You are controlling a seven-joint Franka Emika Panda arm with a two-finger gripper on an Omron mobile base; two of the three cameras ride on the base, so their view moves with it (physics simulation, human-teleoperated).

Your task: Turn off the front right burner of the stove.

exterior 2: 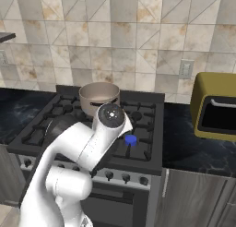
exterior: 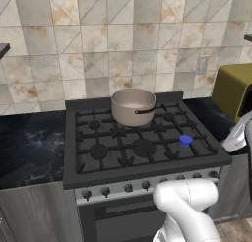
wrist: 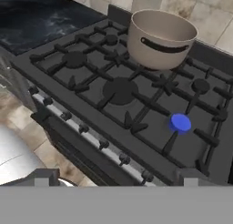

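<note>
The stove [exterior: 72, 137] [exterior 2: 156, 162] [wrist: 27, 63] stands against the tiled wall. Its front right burner [exterior: 185, 140] [exterior 2: 131, 140] [wrist: 180, 123] has a small bright blue disc on it. A row of small dark knobs [exterior: 128, 187] [exterior 2: 125, 177] [wrist: 103, 144] runs along the silver front panel. In the hand view my gripper [wrist: 116, 180] hovers above and in front of the stove, looking down at the panel. It is open, its fingertips [wrist: 42, 178] far apart with nothing between them. My arm hides the stove's front left part in the right base view.
A beige pot [exterior: 133, 105] [exterior 2: 99, 94] [wrist: 159, 36] with a dark handle sits on the rear middle grate. The wider middle burner [exterior: 143, 147] [wrist: 119, 90] is unlit. An olive-yellow appliance [exterior: 235, 91] [exterior 2: 215, 106] stands on the dark counter to the right.
</note>
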